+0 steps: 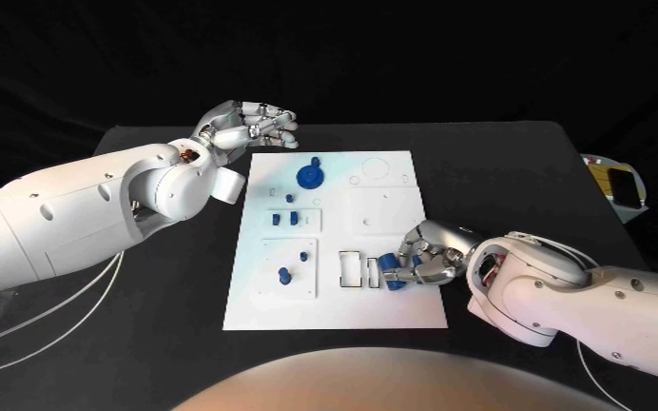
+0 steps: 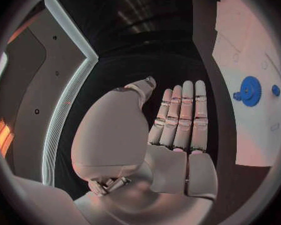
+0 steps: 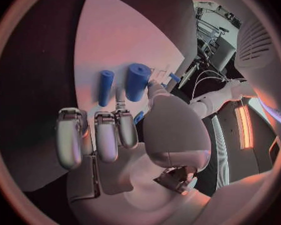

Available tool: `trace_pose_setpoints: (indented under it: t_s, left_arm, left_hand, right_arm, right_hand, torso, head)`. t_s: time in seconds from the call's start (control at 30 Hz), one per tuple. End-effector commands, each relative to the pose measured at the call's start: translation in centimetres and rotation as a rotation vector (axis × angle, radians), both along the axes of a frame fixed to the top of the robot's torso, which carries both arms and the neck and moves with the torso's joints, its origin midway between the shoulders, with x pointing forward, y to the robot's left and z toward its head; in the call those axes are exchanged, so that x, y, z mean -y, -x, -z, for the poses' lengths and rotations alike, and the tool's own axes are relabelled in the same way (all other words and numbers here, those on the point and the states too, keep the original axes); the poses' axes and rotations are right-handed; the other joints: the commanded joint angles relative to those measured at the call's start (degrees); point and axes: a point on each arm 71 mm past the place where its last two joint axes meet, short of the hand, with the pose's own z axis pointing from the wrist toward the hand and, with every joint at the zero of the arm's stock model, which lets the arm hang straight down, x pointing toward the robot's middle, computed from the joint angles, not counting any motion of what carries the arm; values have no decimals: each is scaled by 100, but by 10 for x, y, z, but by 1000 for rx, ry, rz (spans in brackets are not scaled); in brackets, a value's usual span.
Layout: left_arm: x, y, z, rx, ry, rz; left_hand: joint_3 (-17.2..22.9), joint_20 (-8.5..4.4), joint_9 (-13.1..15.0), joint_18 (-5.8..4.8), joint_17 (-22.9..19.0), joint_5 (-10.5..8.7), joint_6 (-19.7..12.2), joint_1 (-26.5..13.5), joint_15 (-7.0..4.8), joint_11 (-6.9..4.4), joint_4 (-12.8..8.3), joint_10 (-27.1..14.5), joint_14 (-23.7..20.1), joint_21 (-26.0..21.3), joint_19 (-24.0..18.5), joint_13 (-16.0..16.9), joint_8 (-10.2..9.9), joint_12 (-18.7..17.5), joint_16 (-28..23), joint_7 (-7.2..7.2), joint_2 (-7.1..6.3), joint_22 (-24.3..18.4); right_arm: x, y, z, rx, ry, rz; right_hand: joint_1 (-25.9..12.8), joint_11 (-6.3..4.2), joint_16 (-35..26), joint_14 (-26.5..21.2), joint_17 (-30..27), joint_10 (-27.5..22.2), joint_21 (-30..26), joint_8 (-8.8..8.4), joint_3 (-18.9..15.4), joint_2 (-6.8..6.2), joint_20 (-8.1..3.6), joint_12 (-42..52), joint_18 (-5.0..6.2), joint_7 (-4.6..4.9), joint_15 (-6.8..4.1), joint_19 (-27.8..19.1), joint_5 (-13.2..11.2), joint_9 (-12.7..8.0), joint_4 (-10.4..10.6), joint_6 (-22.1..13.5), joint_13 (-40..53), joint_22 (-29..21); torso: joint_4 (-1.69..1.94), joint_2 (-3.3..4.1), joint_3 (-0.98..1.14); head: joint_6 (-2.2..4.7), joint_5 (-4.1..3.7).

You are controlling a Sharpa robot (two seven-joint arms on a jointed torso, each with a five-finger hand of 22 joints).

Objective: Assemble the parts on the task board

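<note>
Right hand (image 1: 428,261): fingers curled round a small blue plastic part (image 1: 390,269), at the near right of the white task board (image 1: 391,311).
Left hand (image 1: 255,127): loosely half-open, holding nothing, beyond the board's far edge.
Advice: line the part up squarely over its slot, then press gently.

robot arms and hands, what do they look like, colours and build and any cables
Both arms are smooth, glossy white shells with rounded, bulbous housings near the wrists. The left hand and right hand are silver metal with segmented fingers; copper-coloured parts show at the left wrist. The left wrist view shows pale finger pads. Thin white cables trail beneath the left arm and beside the right arm.
</note>
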Motion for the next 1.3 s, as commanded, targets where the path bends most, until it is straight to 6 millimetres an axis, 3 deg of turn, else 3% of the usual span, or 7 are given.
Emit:
trace_pose_setpoints:
  t_s: [0.03, 0.37, 0.5, 0.57, 0.67, 0.8, 1.3]
  left_arm:
    - [2, 1, -1, 1, 17, 22]
    - [2, 2, -1, -9, 22, 30]
    - [3, 2, -1, -12, 24, 33]
    - [3, 2, -1, -13, 24, 33]
    - [3, 2, -1, -14, 24, 32]
    - [3, 2, -1, -16, 23, 32]
    - [3, 2, 0, -22, 20, 31]
  left_hand:
    - [-32, 19, 7, 17, 6, -12, 8, -21, 2, -19, 2, -9, -27, -26, 37, 5, 32, 35, -25, -10, 12, -10]
    - [-94, 29, -1, 16, 21, -11, -19, -34, 25, 13, 40, -48, -55, -75, 42, 3, 16, 32, -34, 38, 14, -41]
    - [-94, 29, -1, 16, 21, -11, -19, -34, 25, 13, 40, -48, -55, -76, 42, 3, 16, 32, -34, 38, 15, -41]
    - [-96, 30, -1, 16, 22, -11, -19, -34, 26, 15, 43, -50, -55, -78, 43, 3, 16, 32, -33, 39, 18, -43]
    - [-97, 30, -1, 16, 23, -11, -19, -33, 27, 16, 44, -51, -55, -80, 44, 3, 15, 32, -33, 40, 20, -44]
    - [-97, 30, -1, 16, 23, -11, -19, -33, 27, 16, 44, -51, -55, -80, 44, 3, 15, 32, -33, 40, 20, -44]
    - [-97, 33, -4, 17, 29, -8, -25, -10, 30, 19, 46, -61, -59, -93, 49, 4, 12, 34, -33, 43, 41, -53]
  right_arm:
    - [-1, 2, 6, 7, 93, -44]
    - [-6, 5, 9, 17, 123, -75]
    - [-6, 5, 8, 29, 106, -59]
    - [-6, 5, 7, 31, 90, -44]
    - [-5, 5, 5, 36, 50, -16]
    - [-6, 3, -3, 50, -41, 18]
    - [-23, -7, -26, 74, -172, 17]
  right_hand:
    - [104, -41, 31, 453, 738, -20, -36, 25, -134, 84, -24, -51, -101, -15, -24, 324, -32, -7, -7, -12, 365, 1265]
    - [463, -51, 34, 455, 750, -19, -48, 91, -321, 203, -30, -72, -100, -28, -31, 322, 86, 37, -28, -6, 382, 1268]
    - [759, -71, 39, 458, 767, -4, -36, 123, -232, 402, -42, -72, -103, -49, -48, 330, -28, 47, -61, 42, 406, 1277]
    - [873, -84, 47, 464, 792, 16, -10, 127, -156, 481, -51, -61, -109, -61, -58, 341, 48, 41, -60, 76, 430, 1287]
    - [859, -97, 55, 469, 817, 40, 25, 123, -133, 466, -63, -47, -117, -76, -69, 357, 346, 21, -11, 134, 467, 1302]
    - [874, -116, 62, 473, 838, 56, 74, 119, -68, 515, -74, -38, -128, -99, -84, 377, 472, 6, -16, 178, 490, 1319]
    - [649, -133, 75, 481, 880, 100, 194, 109, -33, 625, -91, -14, -155, -118, -99, 424, 340, -24, 3, 262, 544, 1360]
  torso:
    - [0, 0, -1]
    - [-7, -2, 0]
    - [-3, -5, 2]
    - [-6, -5, 2]
    - [-9, -6, 1]
    - [-2, -7, 0]
    - [10, 3, -6]
  head:
    - [-9, -4]
    - [3, 1]
    - [10, -7]
    - [11, -12]
    - [12, -17]
    - [17, -15]
    - [27, -22]
